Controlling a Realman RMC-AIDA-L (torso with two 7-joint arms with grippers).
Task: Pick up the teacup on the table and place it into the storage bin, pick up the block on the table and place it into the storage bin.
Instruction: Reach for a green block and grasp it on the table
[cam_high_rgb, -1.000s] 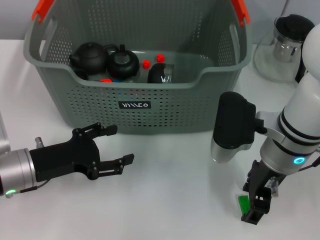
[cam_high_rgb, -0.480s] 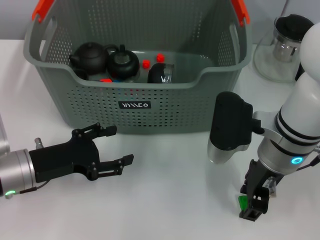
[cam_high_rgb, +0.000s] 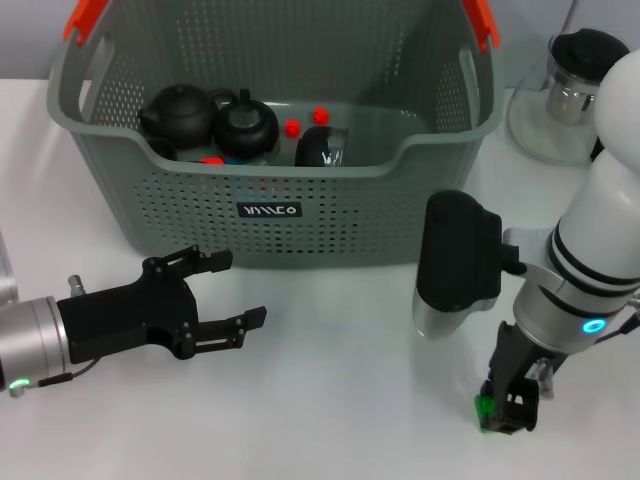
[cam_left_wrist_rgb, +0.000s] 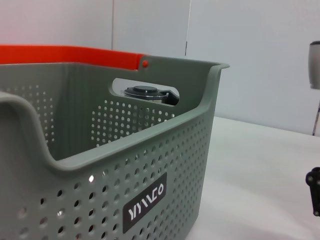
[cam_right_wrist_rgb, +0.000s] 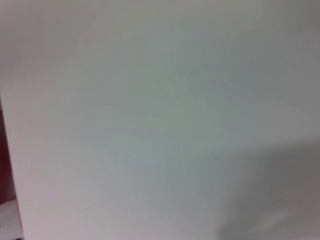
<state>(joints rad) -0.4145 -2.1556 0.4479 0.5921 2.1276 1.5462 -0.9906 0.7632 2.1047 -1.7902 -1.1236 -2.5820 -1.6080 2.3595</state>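
1. A white table (cam_high_rgb: 330, 400) stands before a pale wall; the storage bin (cam_high_rgb: 270, 215), grey-green and perforated with orange-red handle ends, sits at its back, a glass teapot (cam_high_rgb: 570, 95) off to its right.
2. The bin holds dark teapots, a dark cup that is probably the teacup (cam_high_rgb: 322, 147), and small red pieces, so the cup part looks done.
3. The block (cam_high_rgb: 486, 406), green, lies on the table near the front right edge, well apart from the bin.
4. The right gripper (cam_high_rgb: 510, 412) is down over it, pointing at the table; the fingers cover most of the block, and I cannot tell whether they are closed on it.
5. Risk: only a sliver of green shows at one side, so the hold may be off-centre and the block could squirt out or tip as the fingers close.
6. Risk: pressing on the table could skid the block toward the edge.
7. Risk: the bin wall is tall; a low carry could strike the rim.
8. The left gripper (cam_high_rgb: 205, 300) rests in front of the bin, fingers spread, empty.
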